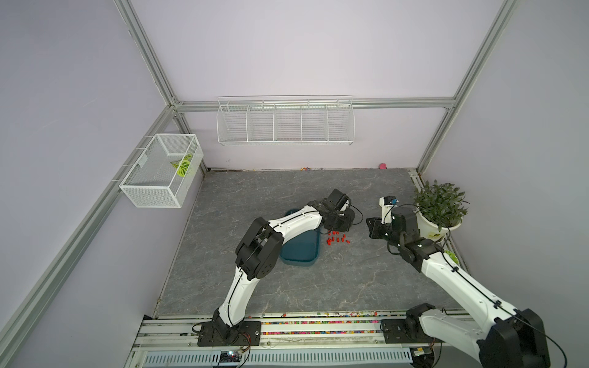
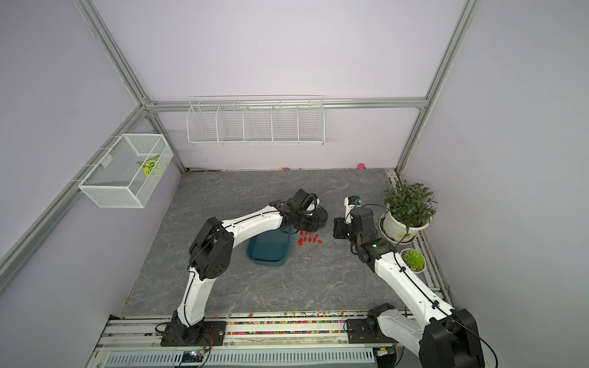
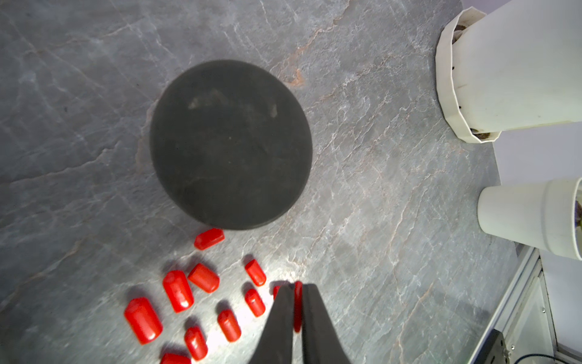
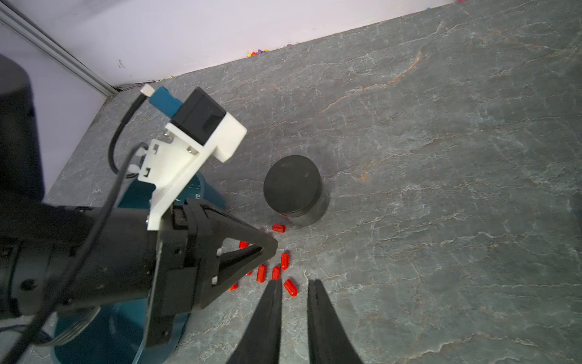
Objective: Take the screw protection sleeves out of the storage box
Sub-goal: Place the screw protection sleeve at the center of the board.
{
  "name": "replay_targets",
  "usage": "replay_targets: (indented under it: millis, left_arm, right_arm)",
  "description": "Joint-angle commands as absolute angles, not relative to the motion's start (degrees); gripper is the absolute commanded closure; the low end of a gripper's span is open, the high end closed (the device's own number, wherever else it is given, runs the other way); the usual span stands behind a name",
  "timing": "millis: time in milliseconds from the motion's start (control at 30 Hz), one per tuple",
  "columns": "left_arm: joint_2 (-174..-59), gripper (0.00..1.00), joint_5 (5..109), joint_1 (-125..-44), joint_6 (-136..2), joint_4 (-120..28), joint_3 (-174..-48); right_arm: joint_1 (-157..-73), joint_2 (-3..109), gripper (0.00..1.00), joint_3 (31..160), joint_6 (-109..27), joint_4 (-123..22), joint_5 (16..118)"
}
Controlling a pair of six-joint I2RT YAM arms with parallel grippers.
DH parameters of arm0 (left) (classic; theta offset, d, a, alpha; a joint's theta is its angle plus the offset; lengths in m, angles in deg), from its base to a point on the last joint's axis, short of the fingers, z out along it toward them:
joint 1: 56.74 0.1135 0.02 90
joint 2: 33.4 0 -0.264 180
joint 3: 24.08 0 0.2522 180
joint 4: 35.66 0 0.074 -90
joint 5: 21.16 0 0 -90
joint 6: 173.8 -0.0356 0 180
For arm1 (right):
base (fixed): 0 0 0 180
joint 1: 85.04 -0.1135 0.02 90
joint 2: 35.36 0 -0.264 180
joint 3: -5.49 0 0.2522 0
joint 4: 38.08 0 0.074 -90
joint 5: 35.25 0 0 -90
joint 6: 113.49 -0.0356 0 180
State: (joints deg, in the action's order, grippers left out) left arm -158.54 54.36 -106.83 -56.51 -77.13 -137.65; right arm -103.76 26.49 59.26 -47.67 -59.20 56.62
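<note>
Evidently delivering: pinches a sleeve [image 3: 297, 302] in left jaws over the heap [image 3: 178, 291] on the table [image 3: 378, 189]; holds right jaws ajar, empty; next, release.

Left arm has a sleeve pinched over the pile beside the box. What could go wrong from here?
The left gripper holds one red sleeve only by a thin pinch; it may slip or spring away on release.
The loose sleeves lie on their sides beside the black canister; a nudge could roll them.
The right gripper, jaws slightly apart and empty, hovers close by, so the arms could clash.
</note>
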Motion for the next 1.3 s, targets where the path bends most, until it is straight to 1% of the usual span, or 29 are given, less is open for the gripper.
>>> replay_targets:
  millis: [0, 833, 1100, 1267]
  left_arm:
    - [-160.78, 0.86, 53.89, -107.41, -57.70, -77.46, -139.88]
    - [-166.46, 0.85, 56.23, -108.72, -59.37, -80.27, -143.56]
    - [-167.09, 0.82, 56.99, -108.69, -59.53, -81.19, -144.10]
    - [-167.78, 0.81, 57.23, -108.70, -59.77, -81.67, -144.45]
  right_arm:
    - [-103.92, 26.11, 0.80, 58.40, -48.21, -58.17, 55.80]
    - [-103.89, 26.53, 0.80, 58.71, -48.43, -58.26, 55.76]
    - [-103.94, 26.71, 0.80, 58.72, -48.38, -58.35, 55.83]
    - [-103.94, 26.89, 0.80, 58.81, -48.45, -58.35, 55.80]
